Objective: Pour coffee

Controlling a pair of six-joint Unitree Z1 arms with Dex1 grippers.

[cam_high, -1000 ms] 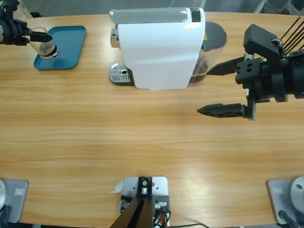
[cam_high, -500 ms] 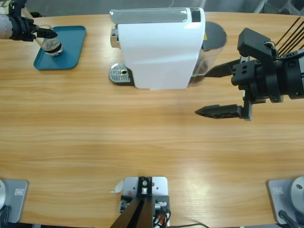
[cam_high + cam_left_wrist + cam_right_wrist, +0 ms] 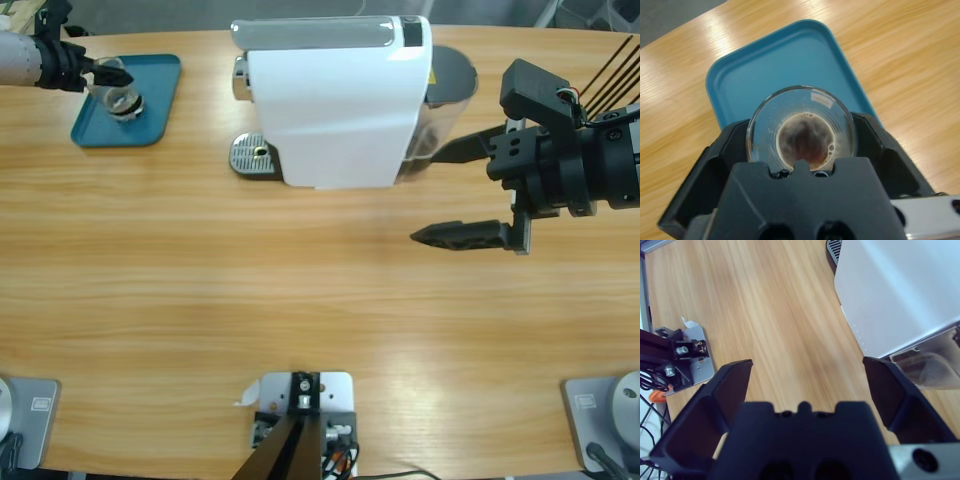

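The wooden table [image 3: 300, 300] lies mostly bare in front of the white coffee machine [image 3: 335, 100], which stands at the far edge near the middle with its round drip grate [image 3: 252, 155] on its left and its dark water tank [image 3: 450, 85] on its right. A wide stretch of open wood runs from the machine's front to the near edge and out to both sides. Well to the left of the machine, at the far left corner, sits the blue tray [image 3: 150, 90], with its left part close to the table's side edge. Since a second ago the left arm has moved right, further in over the tray, and the glass [image 3: 123, 98] it carries has turned from a tilt to nearly upright, so its mouth now faces up toward the camera and its long axis stands near vertical over the tray. The right gripper [image 3: 465, 190], just right of the machine and level with its front, has edged slightly toward it; its jaws are spread wide with nothing between them. The left gripper [image 3: 802, 145] clasps the glass [image 3: 801, 132] from both sides. The coffee [image 3: 804, 140] lies as a small dark round layer at the bottom of the glass, ringed by a few bubbles.
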